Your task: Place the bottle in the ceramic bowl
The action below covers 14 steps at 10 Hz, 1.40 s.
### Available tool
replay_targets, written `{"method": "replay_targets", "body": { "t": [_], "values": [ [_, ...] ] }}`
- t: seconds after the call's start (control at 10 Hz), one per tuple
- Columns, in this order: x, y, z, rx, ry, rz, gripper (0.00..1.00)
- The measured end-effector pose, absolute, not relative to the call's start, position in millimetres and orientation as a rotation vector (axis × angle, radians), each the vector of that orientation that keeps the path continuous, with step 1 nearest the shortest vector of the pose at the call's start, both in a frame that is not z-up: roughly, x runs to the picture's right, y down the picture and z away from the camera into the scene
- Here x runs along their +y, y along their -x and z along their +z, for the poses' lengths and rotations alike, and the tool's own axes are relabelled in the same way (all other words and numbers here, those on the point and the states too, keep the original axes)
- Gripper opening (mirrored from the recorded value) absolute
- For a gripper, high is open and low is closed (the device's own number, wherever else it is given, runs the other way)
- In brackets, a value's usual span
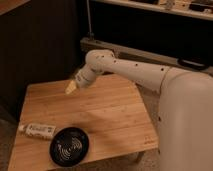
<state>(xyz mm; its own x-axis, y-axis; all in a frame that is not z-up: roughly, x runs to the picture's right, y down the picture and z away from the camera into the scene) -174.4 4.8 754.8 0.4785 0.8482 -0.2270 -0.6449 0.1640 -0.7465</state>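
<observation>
The tool point(71, 89) is hanging in the air above the far part of the wooden counter point(111, 116), carried on the white arm point(131, 70) that is reaching in from the robot's pale body point(188, 122) at the right of the view. Its fingers are standing apart and are gripping nothing, and their pale tips are pointing down and toward the left side of the counter. The bottle point(39, 130) is lying on its side well below the tool in the view, toward the near left edge of the counter, with its printed label band facing up. The ceramic bowl point(69, 146) is sitting upright on the counter nearer the camera than the tool, just beside the bottle on its right; whether the two are touching is unclear. Both the bottle and the bowl are lying well apart from the tool, and the bottle is resting outside the bowl.
</observation>
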Motion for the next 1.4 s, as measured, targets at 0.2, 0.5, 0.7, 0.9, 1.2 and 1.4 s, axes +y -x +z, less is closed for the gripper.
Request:
{"method": "replay_targets", "body": {
  "t": [0.2,0.5,0.7,0.9,1.2,1.4],
  "values": [
    [18.7,209.2,738.0,-0.309,0.948,0.975,0.65],
    [37.3,250.5,720.7,-0.332,0.974,0.82,0.65],
    [48.4,271.5,720.8,-0.34,0.998,0.742,0.65],
    [58.2,279.1,733.9,-0.347,1.02,0.715,0.65],
    [71.1,285.7,746.3,-0.353,1.057,0.681,0.65],
    [91.2,292.2,737.8,-0.356,1.08,0.64,0.65]
  ]
}}
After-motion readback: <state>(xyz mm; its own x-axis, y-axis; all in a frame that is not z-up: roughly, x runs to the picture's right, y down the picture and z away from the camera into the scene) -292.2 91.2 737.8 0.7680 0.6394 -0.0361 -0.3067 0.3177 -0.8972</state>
